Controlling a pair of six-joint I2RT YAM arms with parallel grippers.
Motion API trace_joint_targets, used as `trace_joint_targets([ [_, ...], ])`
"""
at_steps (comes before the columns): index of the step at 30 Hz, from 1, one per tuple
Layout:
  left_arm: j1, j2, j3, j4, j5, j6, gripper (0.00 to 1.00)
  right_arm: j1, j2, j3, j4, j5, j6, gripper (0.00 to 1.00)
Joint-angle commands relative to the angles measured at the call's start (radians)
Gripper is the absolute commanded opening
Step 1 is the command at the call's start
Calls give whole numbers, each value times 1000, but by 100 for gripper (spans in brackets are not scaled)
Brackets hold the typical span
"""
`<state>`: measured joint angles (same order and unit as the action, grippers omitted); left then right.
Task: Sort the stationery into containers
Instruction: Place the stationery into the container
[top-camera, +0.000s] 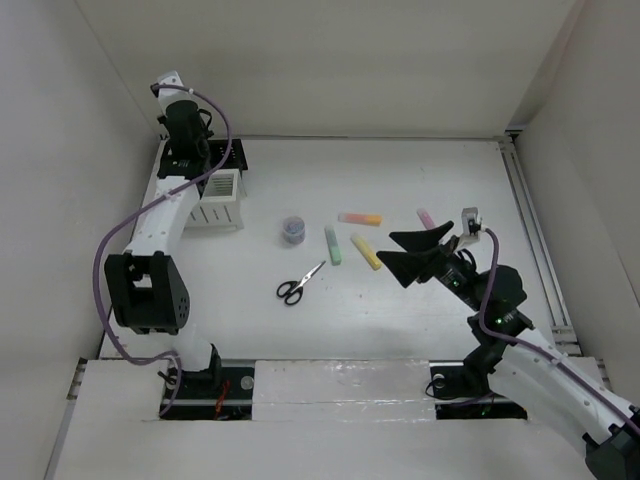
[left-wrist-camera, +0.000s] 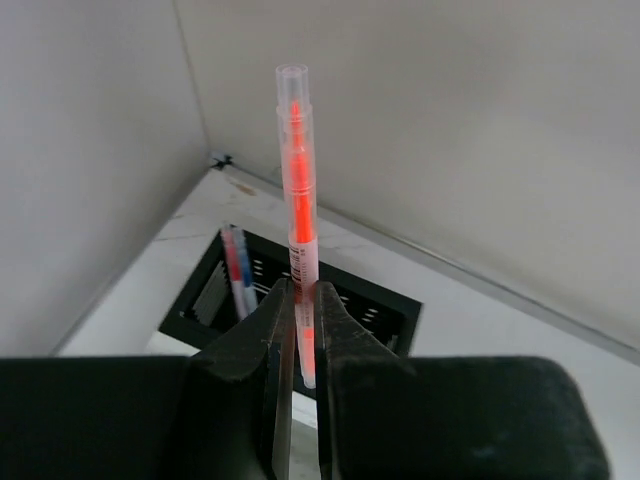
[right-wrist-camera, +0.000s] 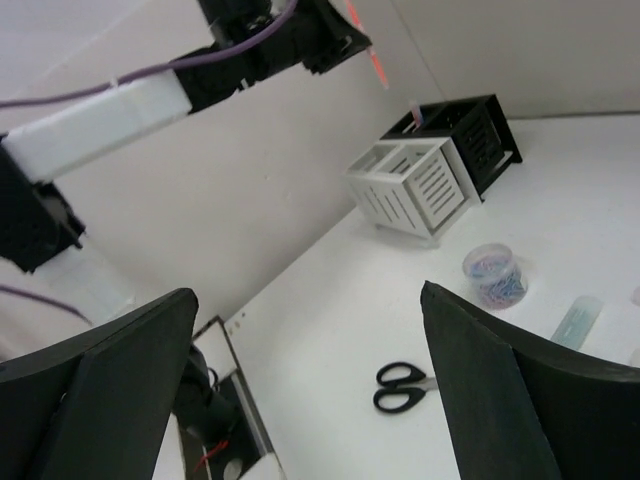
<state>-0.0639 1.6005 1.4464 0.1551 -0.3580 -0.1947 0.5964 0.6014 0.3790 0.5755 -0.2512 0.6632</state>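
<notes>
**Orange-red pen (left-wrist-camera: 298, 200): upright in the left gripper (left-wrist-camera: 300, 300)**

Location: pinched near its lower end between narrowly closed black jaws, raised above the black mesh holder (left-wrist-camera: 385, 312) at the far-left table corner.
Form: slim clear barrel, orange-red core, rounded end uppermost.
Other pens (left-wrist-camera: 237, 270) stand in one cell of the holder.
The white slatted organizer (top-camera: 220, 200) sits right beside the holder, on its near side.
Right gripper (top-camera: 388, 248): jaws spread wide and empty, hovering just beside the yellow marker (top-camera: 366, 252).
Loose on the matte white table (top-camera: 450, 170): green marker (top-camera: 333, 245), orange marker (top-camera: 359, 218), pink marker (top-camera: 425, 217), black-handled scissors (top-camera: 297, 285), round clear tub (top-camera: 293, 230).
Plain pale walls enclose three sides.
</notes>
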Motion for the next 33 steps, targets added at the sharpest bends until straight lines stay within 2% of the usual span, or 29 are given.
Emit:
trace_joint_targets([
  [1,4,44,69,76,-56,127,0,-3,-14,40,-43,-92,-22,100],
  [3,22,111,106,77,-78,179,0,-3,-38,40,-69,-102,-34,100],
  [9,119,190,117,104,-21,129,0,-3,-92,49,-180,-125,-57,100],
  [16,119,236,89,198,-41,120,0,-3,-80,40,-190,-112,-57,100],
  [21,128,286,89,207,-12,75,0,-3,-51,49,-190,-122,-66,100],
  [28,128,308,-24,310,-2,29,0,-3,-41,49,-200,-122,-66,100],
  [33,128,328,-52,330,-12,5,0,-3,-32,49,-209,-112,-66,100],
])
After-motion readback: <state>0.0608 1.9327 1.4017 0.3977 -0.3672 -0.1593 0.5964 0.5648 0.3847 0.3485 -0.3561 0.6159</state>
